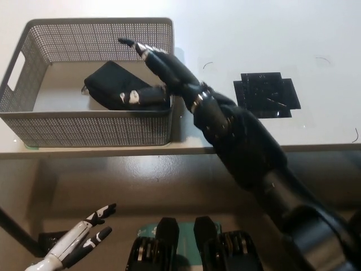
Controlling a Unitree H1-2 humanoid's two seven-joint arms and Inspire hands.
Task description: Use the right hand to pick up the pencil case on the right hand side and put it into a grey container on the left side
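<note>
A grey mesh container (84, 127) sits at the left of the white counter (254, 34), its long side running along the counter's front edge and a handle slot cut into its left end wall. Inside it lies the black pencil case (110, 87), flat on the container floor and turned at a slant, with one end toward the middle of the floor and the other end near the right wall. The black right hand (161, 70) reaches in over the container's right wall from the lower right, its arm crossing the front edge of the counter. Its fingers are spread and stretched out straight toward the far left, above the pencil case, while the thumb (138, 97) lies low along the near right part of the case; whether the thumb actually touches the case cannot be told, and the hand grips nothing. To the right of the arm, well apart from the container, a black square patch (271, 93) lies flat on the counter. The white left hand (79, 240) rests at the lower left, below the counter's front edge and well away from the container, with its dark-tipped fingers apart and pointing up and to the right, holding nothing.
</note>
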